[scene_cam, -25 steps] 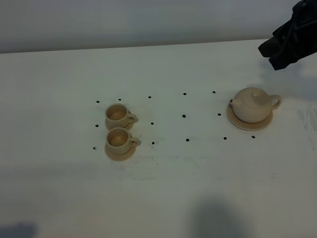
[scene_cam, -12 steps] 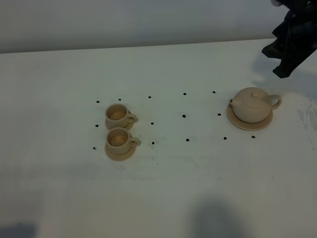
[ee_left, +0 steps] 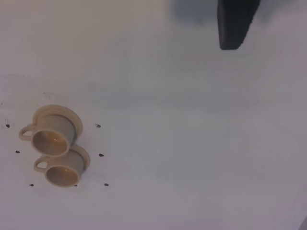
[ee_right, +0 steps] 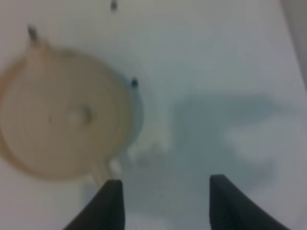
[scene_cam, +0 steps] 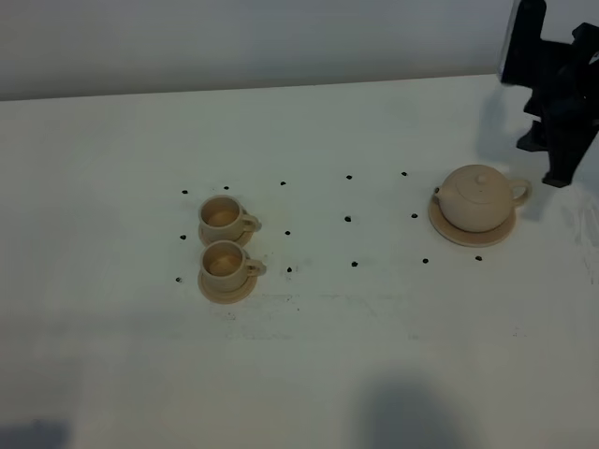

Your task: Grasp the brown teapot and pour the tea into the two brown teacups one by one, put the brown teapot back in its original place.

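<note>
**Teapot not yet lifted; we judge the pouring all to do**

The round squat pale tan ceramic teapot (scene_cam: 475, 196), lid on, sits on its flat round tan disc (scene_cam: 468, 239). The right gripper (ee_right: 165, 206) hangs near its handle, jaws apart and empty. We see only one left gripper finger (ee_left: 234, 24) but the gripper is partly open. We cannot tell whether the two small tan ceramic teacups (scene_cam: 222, 216) on their saucers (scene_cam: 225, 295) hold tea.

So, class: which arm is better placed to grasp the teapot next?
Right. Its open fingers hover beside the handle of the brown teapot; the left wrist view shows the two brown teacups, no teapot.
</note>
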Available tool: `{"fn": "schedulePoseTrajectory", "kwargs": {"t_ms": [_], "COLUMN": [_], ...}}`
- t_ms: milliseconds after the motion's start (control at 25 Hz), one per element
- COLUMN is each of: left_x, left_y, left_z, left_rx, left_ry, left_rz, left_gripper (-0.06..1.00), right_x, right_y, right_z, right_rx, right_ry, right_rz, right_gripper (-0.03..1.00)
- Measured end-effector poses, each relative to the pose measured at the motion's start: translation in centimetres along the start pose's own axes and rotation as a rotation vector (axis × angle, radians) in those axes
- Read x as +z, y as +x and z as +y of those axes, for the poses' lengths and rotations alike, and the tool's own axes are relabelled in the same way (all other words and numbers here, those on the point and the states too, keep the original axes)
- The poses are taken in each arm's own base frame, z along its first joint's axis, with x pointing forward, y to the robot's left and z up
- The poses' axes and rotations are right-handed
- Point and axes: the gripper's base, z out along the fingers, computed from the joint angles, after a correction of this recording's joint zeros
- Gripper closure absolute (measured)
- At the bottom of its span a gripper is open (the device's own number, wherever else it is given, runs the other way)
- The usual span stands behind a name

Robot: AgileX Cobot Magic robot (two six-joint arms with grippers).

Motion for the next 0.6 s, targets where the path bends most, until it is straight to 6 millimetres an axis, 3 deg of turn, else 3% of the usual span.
{"fn": "schedulePoseTrajectory", "kwargs": {"t_ms": [280, 600], "left_x": [0.0, 0.0], "left_y": [0.0, 0.0], "left_z": [0.0, 0.0], "left_rx": [0.0, 0.0], "left_ry": [0.0, 0.0], "left_rz": [0.0, 0.0], "left_gripper": [0.33, 0.33], "right_x": [1.7, 1.6], "right_y": [1.9, 1.2], "right_z": [-0.3, -1.9], "right_rx": [-0.131, -0.16], "right_ry": [-0.195, -0.364], "right_rz": [0.122, 0.146], "right_gripper": [0.54, 0.54]}}
